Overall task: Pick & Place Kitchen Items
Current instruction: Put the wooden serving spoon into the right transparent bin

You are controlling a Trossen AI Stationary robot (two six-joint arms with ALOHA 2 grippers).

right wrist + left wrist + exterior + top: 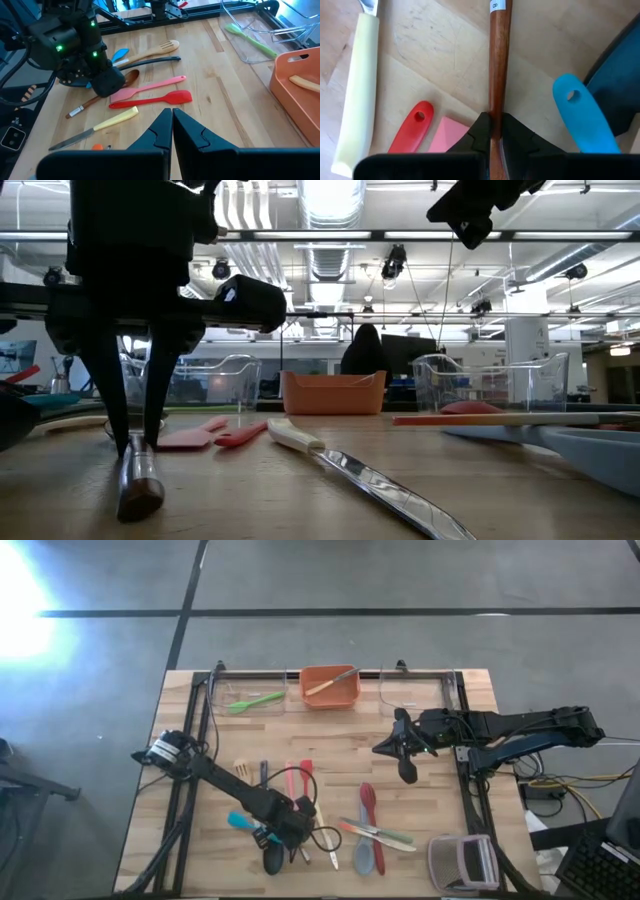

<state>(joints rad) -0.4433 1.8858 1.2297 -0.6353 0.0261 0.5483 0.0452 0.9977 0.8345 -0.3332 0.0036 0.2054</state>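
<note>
Brown wooden-handled spoon near table's front edge, pinched by left gripper, jaws narrow around its handle; grasp step apparently done; next: lift clear of red spatula beside, carry toward far-edge bins; right gripper closed, empty, hovering mid-table

floor: grey concrete | ceiling: bright strip lights
</note>
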